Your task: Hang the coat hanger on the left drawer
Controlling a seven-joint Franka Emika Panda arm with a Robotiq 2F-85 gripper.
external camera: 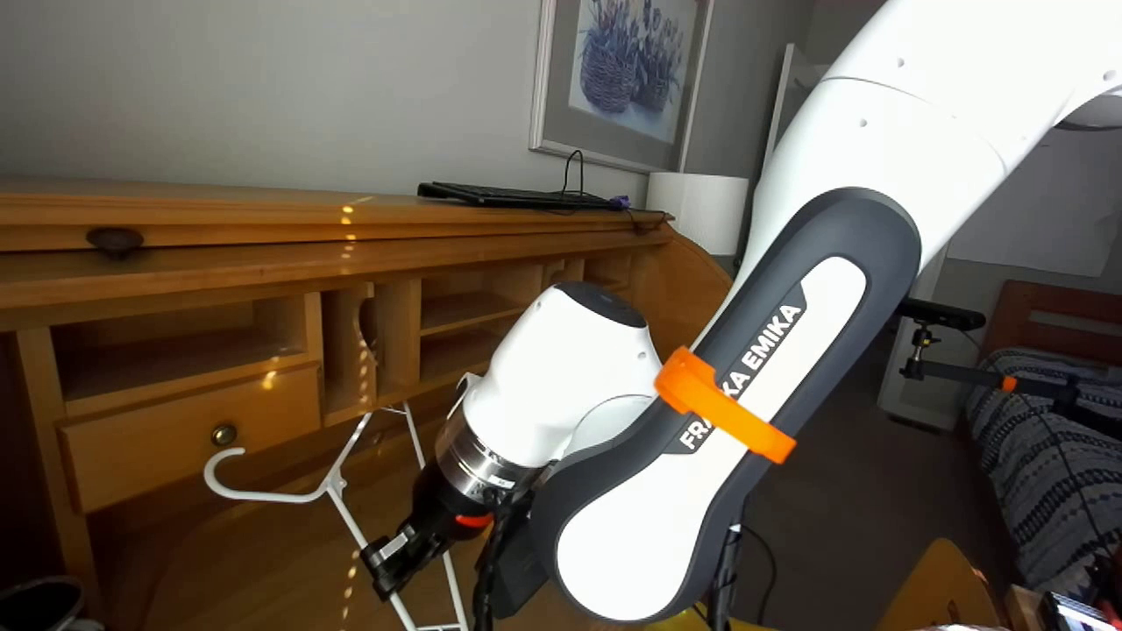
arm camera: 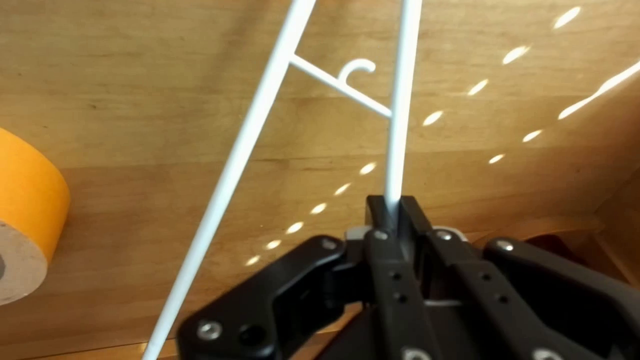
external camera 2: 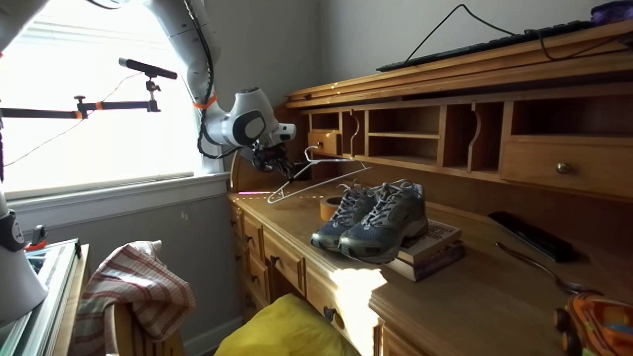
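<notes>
The thin white coat hanger [external camera: 272, 497] is held tilted above the desk; it also shows in an exterior view [external camera 2: 336, 160] and the wrist view [arm camera: 401, 100]. My gripper [arm camera: 393, 210] is shut on one sloping arm of it, below the neck; in an exterior view the gripper [external camera: 380, 563] is at the hanger's lower side. The left drawer [external camera: 158, 451] is slightly open, with a round knob [external camera: 224, 435] at its centre. The hanger's curved hook lies just below and in front of that knob; whether they touch I cannot tell. In an exterior view the left drawer [external camera 2: 326, 142] stands behind the hook.
An orange tape roll [arm camera: 35, 200] sits on the desk, beside grey-blue shoes [external camera 2: 385, 222] and stacked books [external camera 2: 437, 237]. Wooden cubbyholes [external camera: 473, 307] line the back. Further right lie a black object [external camera 2: 534, 235] and a toy car [external camera 2: 601, 316].
</notes>
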